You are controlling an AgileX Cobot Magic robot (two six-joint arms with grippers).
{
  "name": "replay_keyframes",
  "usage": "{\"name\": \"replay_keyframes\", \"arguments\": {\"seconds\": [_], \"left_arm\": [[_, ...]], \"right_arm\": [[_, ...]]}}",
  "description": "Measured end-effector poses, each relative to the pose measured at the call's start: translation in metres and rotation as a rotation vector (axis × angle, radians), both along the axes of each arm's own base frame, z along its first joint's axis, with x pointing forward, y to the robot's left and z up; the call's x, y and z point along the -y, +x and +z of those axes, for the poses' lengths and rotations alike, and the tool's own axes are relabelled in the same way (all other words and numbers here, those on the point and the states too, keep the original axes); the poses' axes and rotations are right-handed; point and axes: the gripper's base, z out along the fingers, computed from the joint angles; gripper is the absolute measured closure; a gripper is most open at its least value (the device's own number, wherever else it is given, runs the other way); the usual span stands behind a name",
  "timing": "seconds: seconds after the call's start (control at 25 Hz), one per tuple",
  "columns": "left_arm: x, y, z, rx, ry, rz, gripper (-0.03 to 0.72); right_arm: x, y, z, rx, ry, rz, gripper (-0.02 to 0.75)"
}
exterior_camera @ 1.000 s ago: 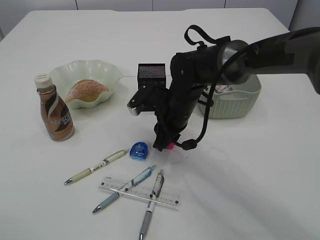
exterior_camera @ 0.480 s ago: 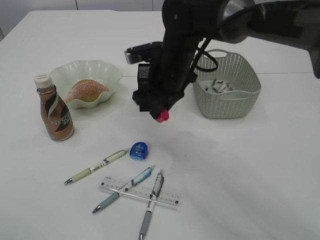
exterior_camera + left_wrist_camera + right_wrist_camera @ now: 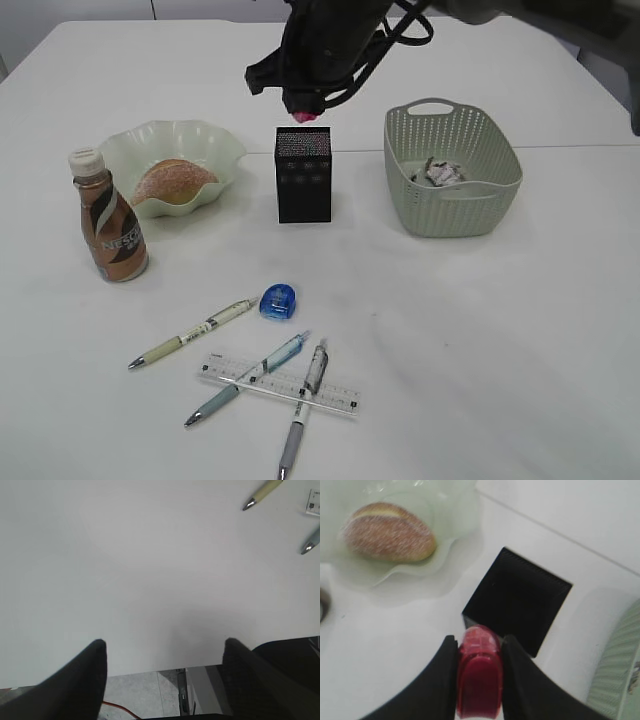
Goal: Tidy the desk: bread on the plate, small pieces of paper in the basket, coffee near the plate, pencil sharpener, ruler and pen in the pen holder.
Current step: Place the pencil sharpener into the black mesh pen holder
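My right gripper (image 3: 305,100) is shut on a red pencil sharpener (image 3: 308,115) and holds it just above the black pen holder (image 3: 304,175). The right wrist view shows the red sharpener (image 3: 479,680) between the jaws (image 3: 479,641), near the open top of the holder (image 3: 520,597). A blue sharpener (image 3: 278,301), a ruler (image 3: 345,400) and three pens (image 3: 195,332) lie on the front of the table. Bread (image 3: 172,180) lies on the plate (image 3: 215,145). A coffee bottle (image 3: 108,220) stands left of the plate. My left gripper (image 3: 162,645) is open and empty over the table's edge.
A green basket (image 3: 455,215) with crumpled paper (image 3: 437,172) stands right of the pen holder. The left wrist view shows a pen tip (image 3: 262,492) and the ruler's corner (image 3: 314,502) at the top right. The floor shows below the table's edge.
My right gripper has lifted the red sharpener from the table near the blue sharpener and carried it up and back, to just above the pen holder.
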Motion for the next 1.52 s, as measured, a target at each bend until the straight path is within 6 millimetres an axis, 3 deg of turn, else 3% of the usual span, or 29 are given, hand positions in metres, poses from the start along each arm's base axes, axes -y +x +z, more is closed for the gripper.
{"name": "replay_keyframes", "arguments": {"seconds": [0.56, 0.76, 1.2, 1.52], "left_arm": [[0.0, 0.0, 0.0, 0.0, 0.0, 0.0, 0.183], [0.0, 0.0, 0.0, 0.0, 0.002, 0.0, 0.183], [-0.001, 0.0, 0.0, 0.003, 0.017, -0.001, 0.183], [-0.002, 0.0, 0.0, 0.005, 0.027, -0.002, 0.189]], "right_arm": [[0.005, 0.036, -0.018, 0.262, 0.036, -0.15, 0.586], [0.004, 0.046, -0.045, 0.248, 0.031, -0.153, 0.586], [-0.001, 0.056, -0.08, 0.245, 0.015, -0.131, 0.586], [-0.001, 0.056, -0.084, 0.237, 0.01, -0.131, 0.577]]}}
